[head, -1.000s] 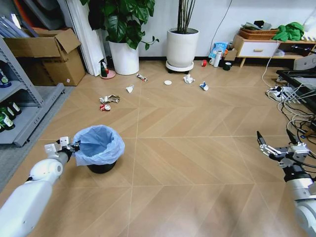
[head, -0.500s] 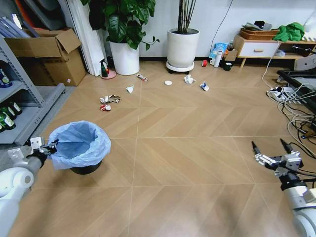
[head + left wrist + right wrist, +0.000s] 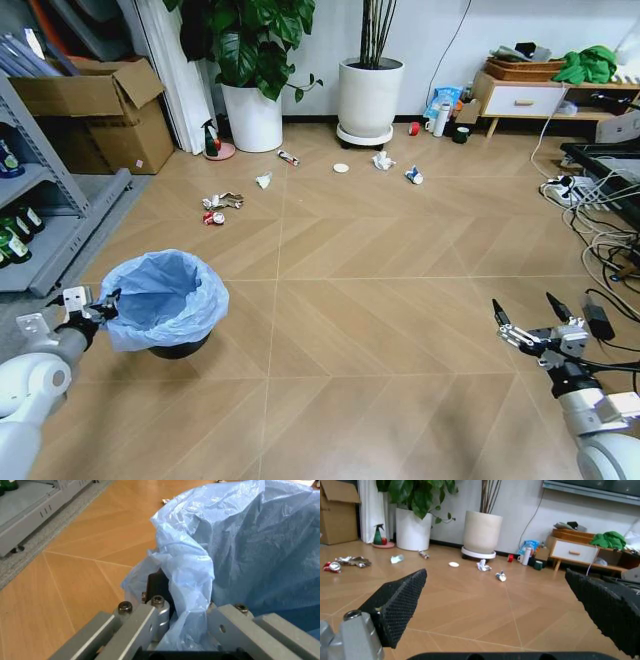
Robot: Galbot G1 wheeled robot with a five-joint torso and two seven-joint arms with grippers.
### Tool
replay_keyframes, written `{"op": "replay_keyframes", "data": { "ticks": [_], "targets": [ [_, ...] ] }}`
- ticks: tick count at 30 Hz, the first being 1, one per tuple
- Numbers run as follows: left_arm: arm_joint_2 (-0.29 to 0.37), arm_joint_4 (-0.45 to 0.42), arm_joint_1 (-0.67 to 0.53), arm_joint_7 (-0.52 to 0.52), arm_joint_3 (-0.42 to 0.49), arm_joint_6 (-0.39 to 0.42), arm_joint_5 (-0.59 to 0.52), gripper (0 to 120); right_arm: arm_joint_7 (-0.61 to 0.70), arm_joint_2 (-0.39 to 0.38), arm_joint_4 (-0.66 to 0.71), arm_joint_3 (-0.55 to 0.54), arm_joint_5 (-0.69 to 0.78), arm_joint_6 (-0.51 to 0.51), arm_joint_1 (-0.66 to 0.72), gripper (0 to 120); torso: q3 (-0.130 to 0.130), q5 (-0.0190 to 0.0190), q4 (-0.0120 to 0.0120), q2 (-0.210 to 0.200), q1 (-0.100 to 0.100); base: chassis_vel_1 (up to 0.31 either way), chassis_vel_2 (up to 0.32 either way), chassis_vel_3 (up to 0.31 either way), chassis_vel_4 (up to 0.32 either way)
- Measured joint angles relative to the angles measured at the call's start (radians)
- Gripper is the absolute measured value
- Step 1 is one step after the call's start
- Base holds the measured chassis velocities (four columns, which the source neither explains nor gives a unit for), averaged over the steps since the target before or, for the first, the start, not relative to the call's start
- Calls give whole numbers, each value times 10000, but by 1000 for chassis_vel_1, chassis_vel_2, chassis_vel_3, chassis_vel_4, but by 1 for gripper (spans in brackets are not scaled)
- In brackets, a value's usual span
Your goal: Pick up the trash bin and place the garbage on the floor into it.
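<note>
While gripping the bag-lined rim, the left gripper [image 3: 92, 307] at lower left holds the trash bin [image 3: 165, 301] off the floor [image 3: 340, 300]. Garbage [image 3: 221, 203] lies scattered at upper centre. At lower right, the right gripper [image 3: 527, 322] hovers, fingers spread wide and empty.

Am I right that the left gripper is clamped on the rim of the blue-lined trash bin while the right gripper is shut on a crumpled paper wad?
Not quite. The left gripper does clamp the trash bin at its rim, but the right gripper is open and holds nothing. The right wrist view shows its pads spread wide with bare floor between them.
</note>
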Motion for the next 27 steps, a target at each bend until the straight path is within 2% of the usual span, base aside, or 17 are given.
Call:
{"op": "replay_keyframes", "data": {
  "ticks": [10,27],
  "targets": [
    [158,-51,4,17,3,-7,-62,0,-50,42,-31,54,-41,47,-12,100,1,1,1,0,0,-93,96,88,-88],
    [183,62,-138,28,24,-13,-135,0,-61,11,-156,-15,-82,97,133,100,2,3,1,-1,2,-186,190,182,-192]
  ]
}}
